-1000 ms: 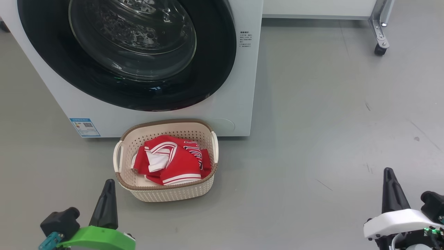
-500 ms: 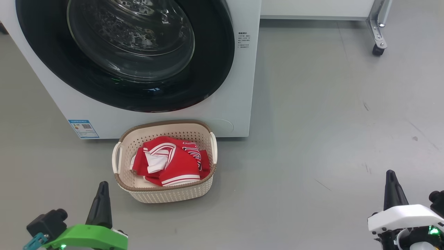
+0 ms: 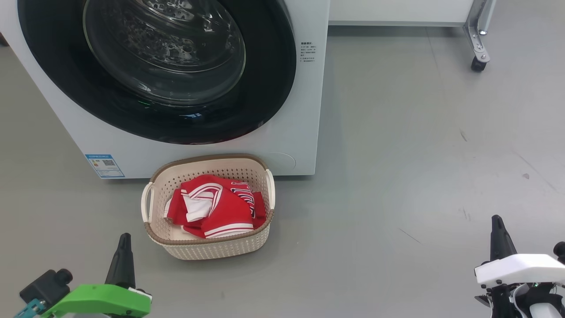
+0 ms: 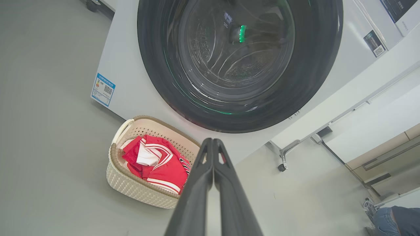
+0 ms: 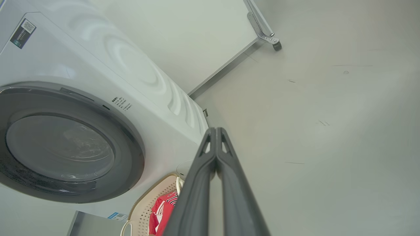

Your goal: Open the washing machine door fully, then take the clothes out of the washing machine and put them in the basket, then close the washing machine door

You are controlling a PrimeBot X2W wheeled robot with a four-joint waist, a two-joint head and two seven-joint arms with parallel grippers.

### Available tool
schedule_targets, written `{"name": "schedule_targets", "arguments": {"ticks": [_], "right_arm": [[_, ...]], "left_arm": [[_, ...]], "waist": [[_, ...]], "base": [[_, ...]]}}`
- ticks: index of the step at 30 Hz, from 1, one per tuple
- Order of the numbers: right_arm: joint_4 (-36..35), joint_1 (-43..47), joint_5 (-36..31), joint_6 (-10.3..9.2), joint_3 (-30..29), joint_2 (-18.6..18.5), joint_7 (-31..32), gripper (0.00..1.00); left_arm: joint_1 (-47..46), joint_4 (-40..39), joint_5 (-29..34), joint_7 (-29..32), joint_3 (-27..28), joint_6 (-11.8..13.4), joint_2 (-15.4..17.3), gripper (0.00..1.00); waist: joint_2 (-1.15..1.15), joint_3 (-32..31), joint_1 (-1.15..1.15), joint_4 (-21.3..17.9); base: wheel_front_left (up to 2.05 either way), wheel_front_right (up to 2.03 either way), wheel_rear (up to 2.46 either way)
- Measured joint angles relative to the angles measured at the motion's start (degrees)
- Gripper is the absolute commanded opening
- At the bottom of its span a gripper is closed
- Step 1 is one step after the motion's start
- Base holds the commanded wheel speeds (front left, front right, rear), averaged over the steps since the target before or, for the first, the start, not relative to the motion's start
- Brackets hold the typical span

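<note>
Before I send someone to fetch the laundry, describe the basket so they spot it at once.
Find the big white washing machine with its round black-ringed door. On the grey floor just in front, below that door, sits the basket. It is small, cream and perforated, with a brown rim and red-and-white clothes inside.

Bright, even, diffuse light falls from above, and the head view is sharp throughout. The glossy washing machine door (image 3: 163, 57) catches pale highlights on its glass; in the left wrist view a small green glint (image 4: 242, 33) sits near its centre. The grey floor (image 3: 397, 154) right of the door carries a soft-edged shadow, and a fainter one rings the basket (image 3: 212, 249) below the door. Both wrist views bow the straight edges of the washing machine (image 5: 98, 49).
</note>
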Motion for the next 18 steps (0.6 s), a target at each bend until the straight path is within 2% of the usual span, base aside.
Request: {"name": "schedule_targets", "arguments": {"ticks": [18], "right_arm": [[1.9,-1.8,13.2,2.00,-2.2,1.3,3.5,0.00]], "left_arm": [[-0.8,0.7,-13.2,3.5,1.6,0.0,0.4,0.00]], "waist": [[0.00,-0.3,0.00,-0.4]], "base": [[0.00,0.00,0.00]]}}
